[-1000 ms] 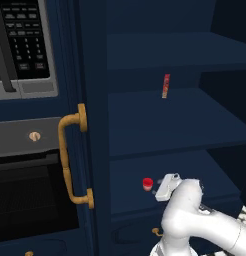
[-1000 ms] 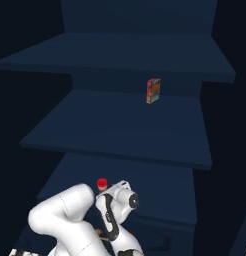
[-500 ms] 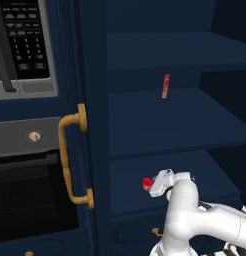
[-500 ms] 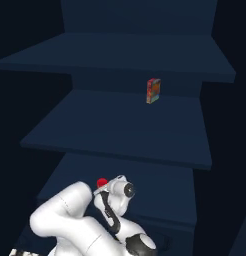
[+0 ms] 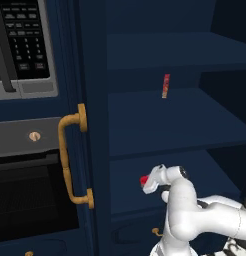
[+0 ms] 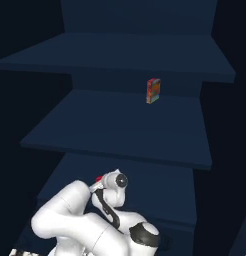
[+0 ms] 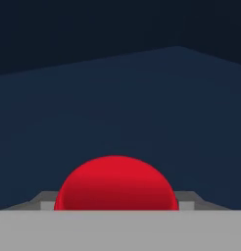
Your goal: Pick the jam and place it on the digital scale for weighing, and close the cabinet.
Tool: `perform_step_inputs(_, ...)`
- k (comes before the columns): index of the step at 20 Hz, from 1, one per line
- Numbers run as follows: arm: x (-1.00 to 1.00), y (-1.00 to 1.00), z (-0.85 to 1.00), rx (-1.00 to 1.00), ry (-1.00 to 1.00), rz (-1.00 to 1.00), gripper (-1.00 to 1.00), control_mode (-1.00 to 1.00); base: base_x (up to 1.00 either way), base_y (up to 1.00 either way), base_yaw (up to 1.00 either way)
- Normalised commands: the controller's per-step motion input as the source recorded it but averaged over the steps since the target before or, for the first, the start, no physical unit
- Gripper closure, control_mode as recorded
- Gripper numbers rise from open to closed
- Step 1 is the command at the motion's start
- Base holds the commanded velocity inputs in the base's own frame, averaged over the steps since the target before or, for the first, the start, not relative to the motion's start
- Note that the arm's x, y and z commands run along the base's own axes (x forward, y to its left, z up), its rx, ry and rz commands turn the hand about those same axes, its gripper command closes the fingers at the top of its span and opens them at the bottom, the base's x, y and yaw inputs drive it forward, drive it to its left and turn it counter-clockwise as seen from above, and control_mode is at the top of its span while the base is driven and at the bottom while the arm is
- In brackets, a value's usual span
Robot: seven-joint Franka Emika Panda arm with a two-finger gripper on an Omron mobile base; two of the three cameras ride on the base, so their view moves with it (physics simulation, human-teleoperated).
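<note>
Jam [image 7: 116, 184] lid glossy – cabinet [image 5: 145, 125] matt – handle [image 5: 70, 160] brassy.

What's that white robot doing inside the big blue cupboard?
The robot arm is reaching into the open navy cabinet for the jam, a little jar with a red lid on a lower shelf. Its gripper is right at the jar, and in the hand view the red lid sits between the fingertips. Whether it has a firm grip cannot be told. A thin red-orange packet stands on the shelf above. The cabinet door is open.
</note>
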Motion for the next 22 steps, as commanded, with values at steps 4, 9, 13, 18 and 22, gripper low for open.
perform_step_inputs(4, 0.03, 0.15, -0.02, 0.00, 0.00, 0.00, 1.00, -1.00, 0.00, 0.00, 0.00)
perform_step_inputs(9, 0.00, 0.01, 0.00, 0.00, 0.00, 0.00, 1.00, -1.00, 0.00, 0.00, 0.00)
perform_step_inputs(13, -0.02, 0.00, 0.00, 0.00, -0.02, 0.00, 1.00, -1.00, 0.00, 0.00, 0.00)
perform_step_inputs(18, -0.36, -0.32, 0.03, 0.04, -0.11, -0.01, 1.00, -1.00, 0.00, 0.00, 0.00)
perform_step_inputs(22, -0.27, -0.44, 0.25, 0.06, -0.11, -0.03, 1.00, -1.00, 0.00, 0.00, 0.00)
